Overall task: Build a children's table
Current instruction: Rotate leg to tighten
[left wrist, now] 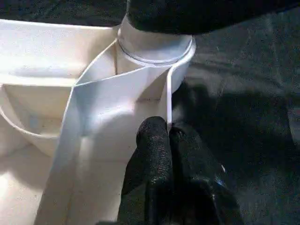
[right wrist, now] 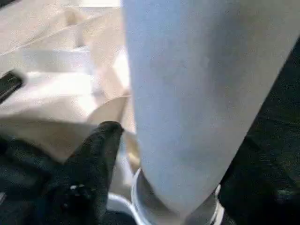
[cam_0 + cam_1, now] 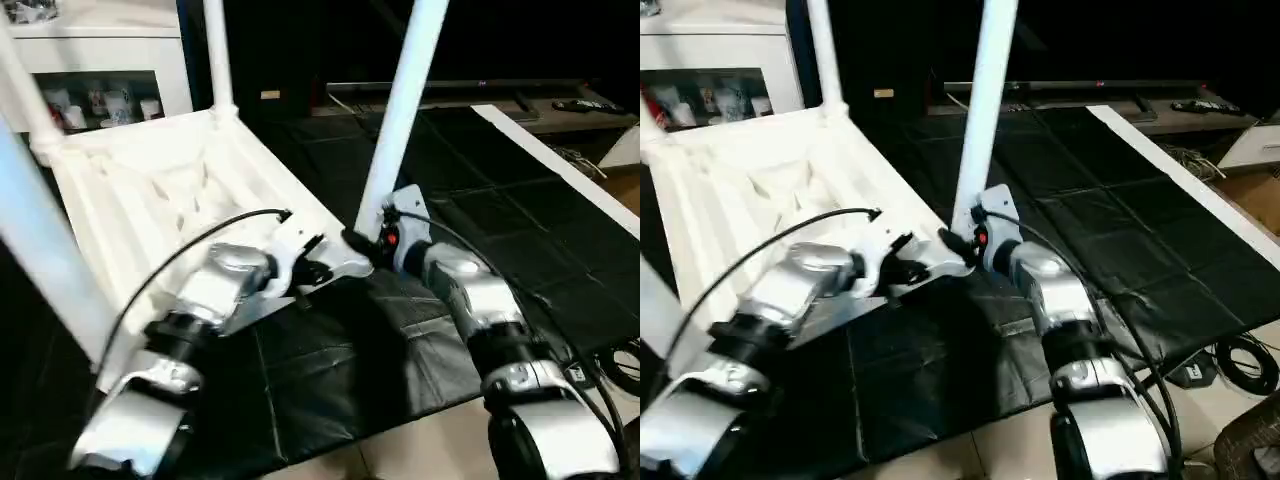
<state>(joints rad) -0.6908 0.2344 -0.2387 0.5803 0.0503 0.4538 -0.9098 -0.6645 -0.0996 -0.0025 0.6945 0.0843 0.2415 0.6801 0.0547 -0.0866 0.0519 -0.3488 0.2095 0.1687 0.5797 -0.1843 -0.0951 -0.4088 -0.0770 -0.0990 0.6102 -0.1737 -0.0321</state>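
The children's table lies upside down on a black mat, its ribbed white top [image 3: 150, 190] facing up. White legs stand in its corner sockets: one at the near right corner [image 3: 400, 110], two at the far corners [image 3: 218, 50] and one close by on the left [image 3: 40, 250]. My left gripper [image 3: 315, 265] is shut on the thin rim of the top [image 1: 167, 101], just beside the near right socket [image 1: 154, 51]. My right gripper [image 3: 375, 240] is at the base of the near right leg [image 2: 187, 93]. One black finger [image 2: 98, 145] stands a little off the leg's side.
A white cabinet with glass doors [image 3: 100, 70] stands behind the table top. The black mat [image 3: 480, 210] spreads to the right, crossed by a long white strip [image 3: 560, 170]. A low shelf [image 3: 560, 105] runs along the back. Cables [image 3: 625, 360] lie on the floor at right.
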